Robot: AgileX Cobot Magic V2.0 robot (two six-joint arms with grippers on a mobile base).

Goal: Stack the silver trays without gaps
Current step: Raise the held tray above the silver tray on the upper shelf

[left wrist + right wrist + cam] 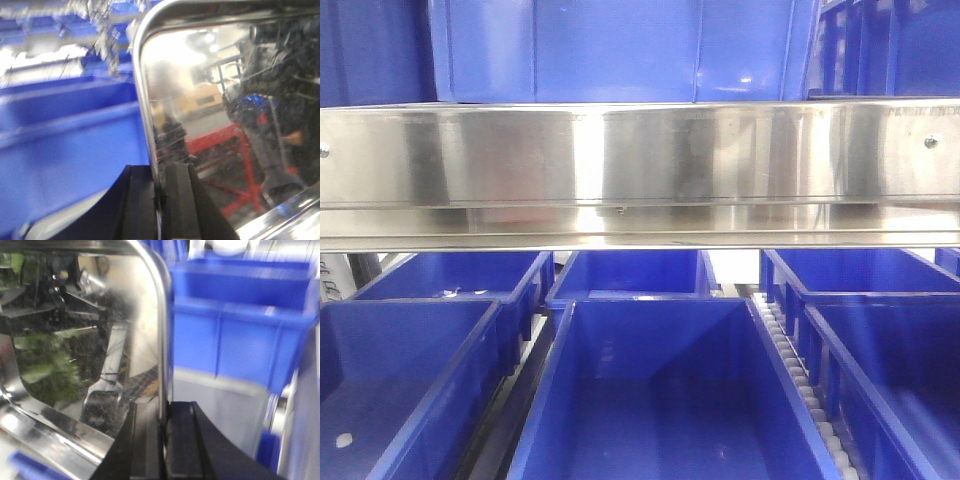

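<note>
Silver tray (225, 110) rim pinched at bottom centre by your left gripper (159, 176), pan filling the frame's right; your right gripper (162, 414) clamps a silver tray (80, 340) rim likewise, pan spreading left. Blue bins (240, 340) stand behind.

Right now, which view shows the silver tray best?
Left wrist: the silver tray fills over half the frame, corner and mirrored inside clear, rim pinched in the left end effector. Right wrist shows less of a silver tray, rim pinched by the right end effector. Front view: no tray.
</note>
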